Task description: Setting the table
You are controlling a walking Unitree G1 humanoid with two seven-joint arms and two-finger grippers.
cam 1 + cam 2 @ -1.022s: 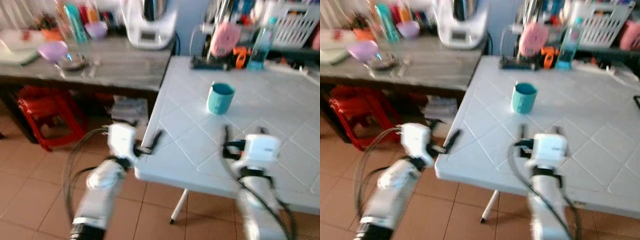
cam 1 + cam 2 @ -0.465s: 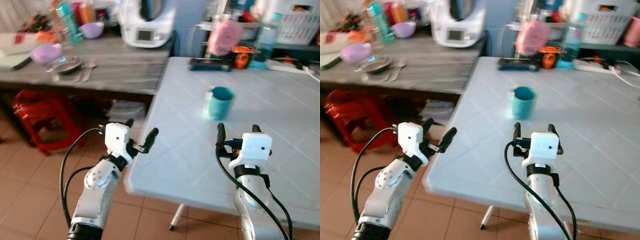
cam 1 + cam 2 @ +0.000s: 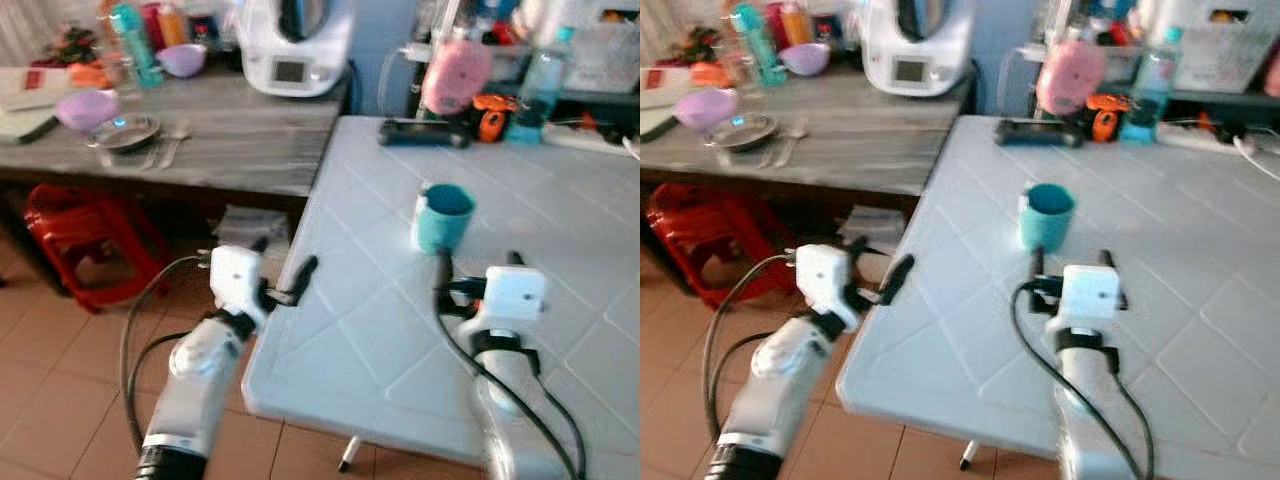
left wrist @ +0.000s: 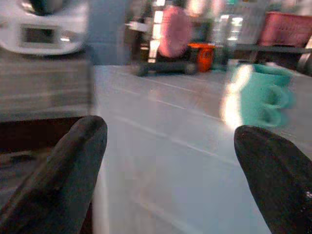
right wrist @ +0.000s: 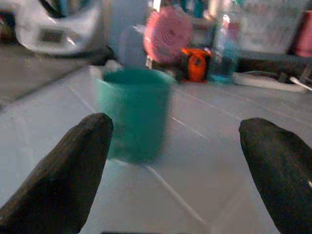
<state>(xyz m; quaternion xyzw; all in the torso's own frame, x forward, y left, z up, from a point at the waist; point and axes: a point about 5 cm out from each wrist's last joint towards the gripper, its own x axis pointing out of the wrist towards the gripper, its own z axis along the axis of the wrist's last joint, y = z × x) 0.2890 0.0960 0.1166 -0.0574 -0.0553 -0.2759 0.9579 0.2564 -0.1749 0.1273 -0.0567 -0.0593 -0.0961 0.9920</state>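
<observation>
The teal plastic-looking mug (image 3: 442, 217) stands upright on the white tiled bench (image 3: 560, 200), just ahead of the right pincer (image 3: 477, 262), whose two black fingers are spread wide with nothing between them; the left pincer (image 3: 283, 270) hovers wide open and empty at the bench's left edge, the mug well off to its side. The mug looks rigid, light and smooth-walled, so I judge a hold across its body safest. No writing is legible.

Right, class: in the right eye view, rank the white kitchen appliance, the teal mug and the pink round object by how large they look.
1. White kitchen appliance, largest.
2. Pink round object.
3. Teal mug, looking only slightly smaller although it sits nearer the camera, so that last pair is close.
</observation>
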